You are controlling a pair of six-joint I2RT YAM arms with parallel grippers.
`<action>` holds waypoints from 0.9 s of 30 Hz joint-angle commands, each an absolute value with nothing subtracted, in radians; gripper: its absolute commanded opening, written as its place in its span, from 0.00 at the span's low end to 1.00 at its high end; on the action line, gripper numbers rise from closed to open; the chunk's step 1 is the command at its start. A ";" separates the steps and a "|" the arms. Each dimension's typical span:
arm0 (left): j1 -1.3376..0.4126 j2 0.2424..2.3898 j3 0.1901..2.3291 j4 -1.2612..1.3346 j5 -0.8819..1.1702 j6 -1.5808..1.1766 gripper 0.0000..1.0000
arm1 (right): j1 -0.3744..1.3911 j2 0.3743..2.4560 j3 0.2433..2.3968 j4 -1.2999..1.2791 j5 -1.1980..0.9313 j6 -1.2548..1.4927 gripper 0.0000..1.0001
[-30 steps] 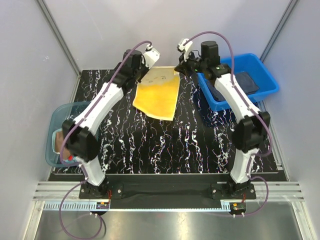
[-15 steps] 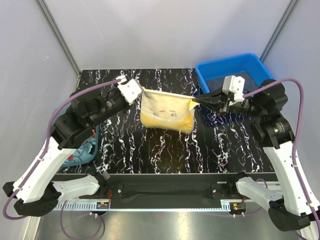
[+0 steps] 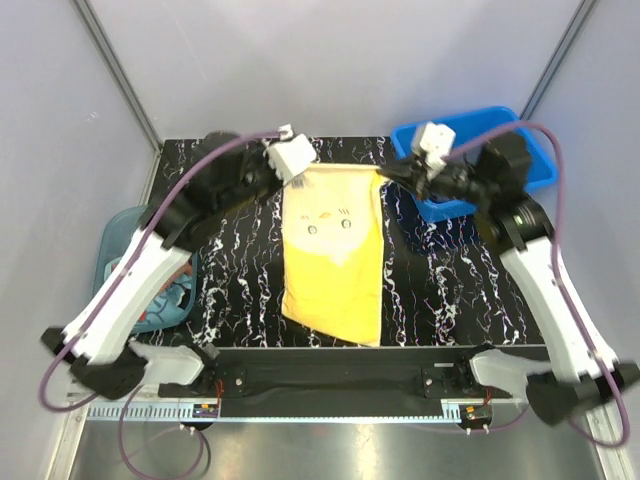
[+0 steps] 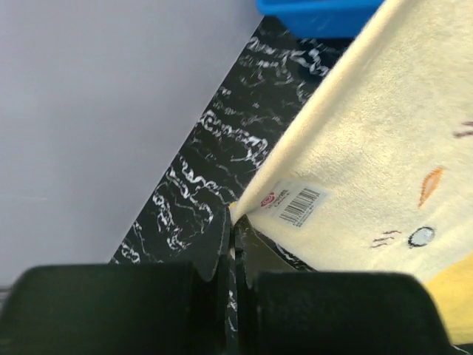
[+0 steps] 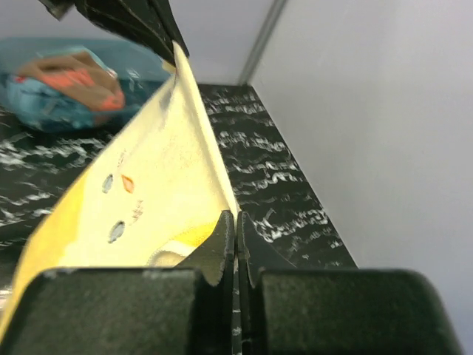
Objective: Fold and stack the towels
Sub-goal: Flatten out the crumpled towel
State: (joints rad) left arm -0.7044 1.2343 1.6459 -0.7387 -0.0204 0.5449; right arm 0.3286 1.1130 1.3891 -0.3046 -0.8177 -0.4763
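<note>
The left gripper (image 3: pixel 291 178) is clamped shut on the far left corner of the yellow towel (image 3: pixel 335 260). In its wrist view the two fingers meet on that corner, just beside a small barcode label (image 4: pixel 295 203). The right gripper (image 3: pixel 386 177) is closed in the same way on the far right corner. The towel's short far edge is pulled straight between them, above the black marbled table (image 3: pixel 250 285).

From that edge the towel's long axis runs toward the arm bases. A printed face with two eyes and a beak sits near the held end, and the deeper yellow end lies near the table's front edge. Whether that end rests on the table is unclear.

A blue bin (image 3: pixel 535 160) sits behind the right gripper. A teal tub (image 3: pixel 112 262) at the left edge holds crumpled towels (image 5: pixel 66 81).
</note>
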 commanded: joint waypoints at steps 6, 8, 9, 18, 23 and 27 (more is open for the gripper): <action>-0.479 1.619 1.717 -0.452 -0.136 0.615 0.00 | 0.299 1.614 1.574 -0.195 -0.625 -0.647 0.00; -0.454 1.698 1.718 -0.252 -0.192 0.608 0.00 | 0.298 1.696 1.589 -0.045 -0.551 -0.634 0.00; -0.433 1.738 1.736 -0.224 -0.199 0.589 0.00 | 0.296 1.774 1.607 -0.026 -0.543 -0.641 0.00; -0.394 2.023 1.873 -0.048 -0.219 0.558 0.00 | 0.270 2.075 1.838 0.064 -0.503 -0.647 0.00; -0.387 2.083 1.875 -0.029 -0.212 0.566 0.00 | 0.270 2.126 1.858 0.080 -0.523 -0.643 0.00; -0.374 2.089 1.835 0.064 -0.219 0.586 0.00 | 0.267 2.158 1.845 0.147 -0.457 -0.653 0.00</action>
